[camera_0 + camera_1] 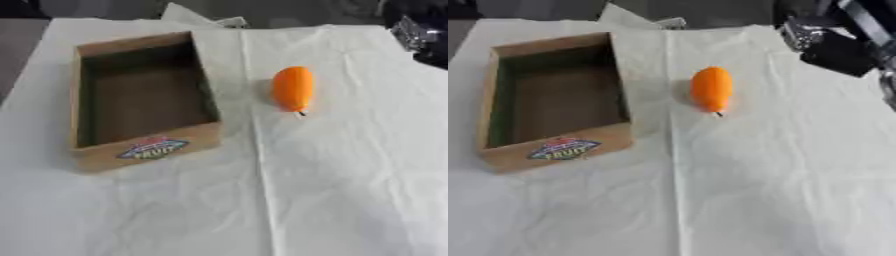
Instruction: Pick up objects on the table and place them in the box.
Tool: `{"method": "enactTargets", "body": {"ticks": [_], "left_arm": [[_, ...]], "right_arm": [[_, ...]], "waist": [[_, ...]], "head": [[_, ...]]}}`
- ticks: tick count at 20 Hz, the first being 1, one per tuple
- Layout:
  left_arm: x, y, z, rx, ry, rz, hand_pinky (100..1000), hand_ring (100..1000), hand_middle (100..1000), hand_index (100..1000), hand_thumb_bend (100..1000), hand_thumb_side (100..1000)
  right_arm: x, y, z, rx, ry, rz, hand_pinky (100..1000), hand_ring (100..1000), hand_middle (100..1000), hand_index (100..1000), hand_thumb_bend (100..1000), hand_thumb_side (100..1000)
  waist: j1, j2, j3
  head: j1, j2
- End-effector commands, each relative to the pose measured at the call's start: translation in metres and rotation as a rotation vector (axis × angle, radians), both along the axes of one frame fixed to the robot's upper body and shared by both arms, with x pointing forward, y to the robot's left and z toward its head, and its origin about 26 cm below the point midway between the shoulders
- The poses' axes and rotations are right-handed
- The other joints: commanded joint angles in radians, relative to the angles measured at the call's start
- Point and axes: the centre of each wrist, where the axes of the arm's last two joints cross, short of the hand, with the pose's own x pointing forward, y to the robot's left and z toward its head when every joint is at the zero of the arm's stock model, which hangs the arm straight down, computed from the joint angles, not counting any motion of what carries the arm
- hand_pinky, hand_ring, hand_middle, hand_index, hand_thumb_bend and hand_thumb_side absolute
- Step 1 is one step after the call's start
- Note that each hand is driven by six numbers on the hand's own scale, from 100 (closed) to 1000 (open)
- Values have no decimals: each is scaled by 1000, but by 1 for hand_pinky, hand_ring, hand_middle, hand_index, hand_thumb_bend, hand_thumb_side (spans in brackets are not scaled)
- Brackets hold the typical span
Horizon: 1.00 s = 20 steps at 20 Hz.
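An orange, oval fruit-like object (292,89) with a small dark stem lies on the white cloth, right of the box. The brown cardboard box (146,148) stands open on the left; nothing shows inside it, and a colourful label marks its near wall. My right hand (833,51), black with a silver part, comes in from the upper right corner. It hovers above the cloth, up and to the right of the orange object and apart from it. My left hand shows in neither view.
A wrinkled white cloth (332,190) covers the table, with a fold line running down the middle. A bit of crumpled white material (197,17) lies beyond the box at the far edge.
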Motion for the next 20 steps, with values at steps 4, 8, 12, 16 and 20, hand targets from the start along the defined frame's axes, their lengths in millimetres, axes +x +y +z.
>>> {"method": "enactTargets", "body": {"ticks": [4, 8, 12, 16, 20], "left_arm": [[-2, 2, 6, 25, -20, -12, 411, 563, 658, 730, 100, 1000], [-2, 2, 6, 26, -16, -13, 411, 563, 658, 730, 100, 1000], [-2, 0, 6, 26, -16, -21, 411, 562, 656, 729, 100, 1000], [-2, 0, 6, 25, -12, -24, 412, 562, 656, 729, 100, 1000], [-2, 0, 5, 28, -9, -25, 412, 562, 655, 729, 100, 1000]], "right_arm": [[26, -3, -3, -118, 92, -85, 851, 836, 784, 966, 100, 972], [42, -8, -6, -139, 148, -89, 852, 835, 787, 977, 100, 984], [58, -10, -17, -141, 227, -56, 864, 847, 814, 1000, 100, 905], [77, -1, -23, -98, 312, -2, 895, 877, 840, 1000, 103, 798], [92, -1, -28, -109, 378, 16, 926, 898, 884, 1000, 238, 850]], "waist": [[-3, -21, 5], [-4, -21, 6], [-5, -18, 15], [-4, -22, 16], [-3, -26, 16]], "head": [[-23, -12], [-28, -17], [-42, -25], [-45, -28], [-50, -29]]}}
